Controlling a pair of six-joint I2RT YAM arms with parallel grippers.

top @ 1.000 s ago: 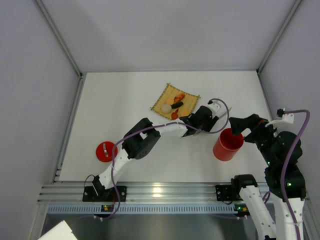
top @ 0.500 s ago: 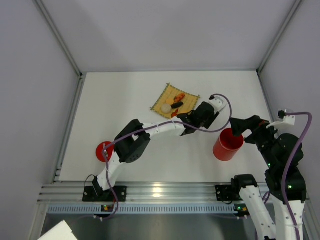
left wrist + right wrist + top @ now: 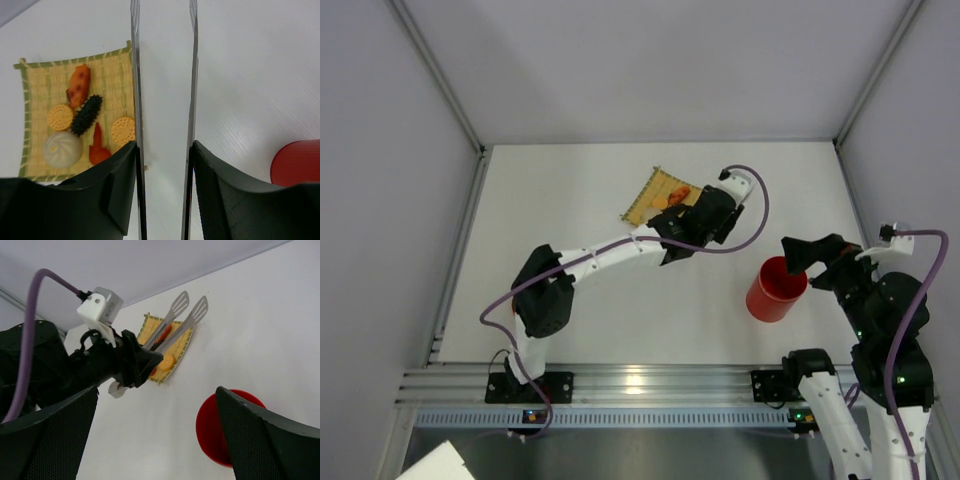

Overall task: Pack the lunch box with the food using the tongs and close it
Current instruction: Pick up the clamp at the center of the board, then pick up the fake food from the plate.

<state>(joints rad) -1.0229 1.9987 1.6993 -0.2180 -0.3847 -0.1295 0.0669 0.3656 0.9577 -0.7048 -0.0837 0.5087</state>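
Grasping the tongs (image 3: 136,75), the left claw (image 3: 165,146) should centre their spread tips over one piece of food (image 3: 82,116) on the far yellow mat (image 3: 35,95), then squeeze gently; the right claw (image 3: 160,430) hangs released beside the lunch box (image 3: 777,290), near right.

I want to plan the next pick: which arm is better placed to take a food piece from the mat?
Left. The left pincer holds the tongs over the edge of the mat, next to the food. The right pincer is open, near the lunch box, holding no tool.
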